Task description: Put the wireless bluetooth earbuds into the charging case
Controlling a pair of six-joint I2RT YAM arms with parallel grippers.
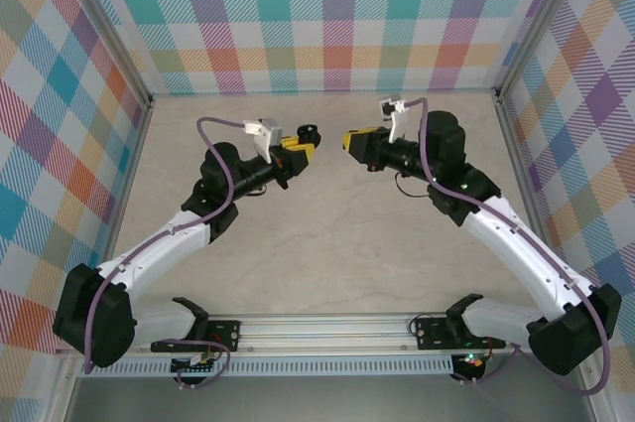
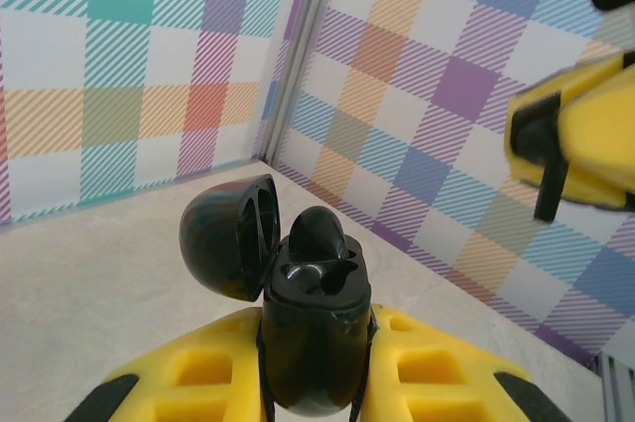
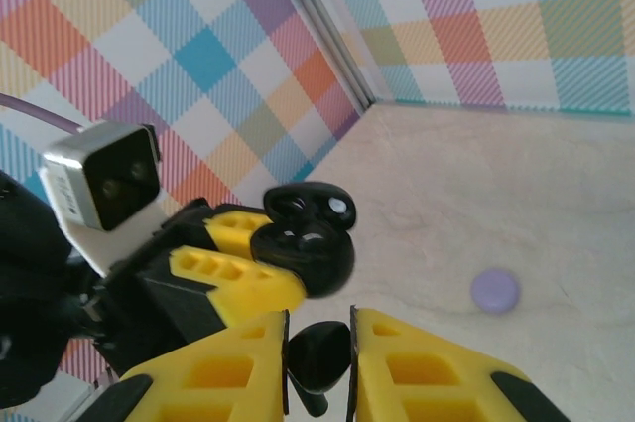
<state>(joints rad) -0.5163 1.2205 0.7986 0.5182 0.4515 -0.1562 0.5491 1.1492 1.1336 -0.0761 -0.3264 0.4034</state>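
My left gripper (image 2: 316,367) is shut on a black charging case (image 2: 316,328), held upright above the table. Its lid (image 2: 228,238) hangs open to the left. A black earbud (image 2: 317,231) sits in the case's far socket, and the near socket looks hollow. My right gripper (image 3: 319,348) is shut on another black earbud (image 3: 322,354), stem pointing down. In the right wrist view the case (image 3: 308,253) is just ahead of that earbud, a short gap away. From above, the left gripper (image 1: 301,152) and right gripper (image 1: 349,141) face each other over the table's far middle.
A small round lilac object (image 3: 494,290) lies on the beige table (image 1: 327,253), beyond my right gripper. Plaid walls (image 1: 327,15) close in the back and both sides. The right gripper's yellow fingers (image 2: 580,134) show at the upper right of the left wrist view.
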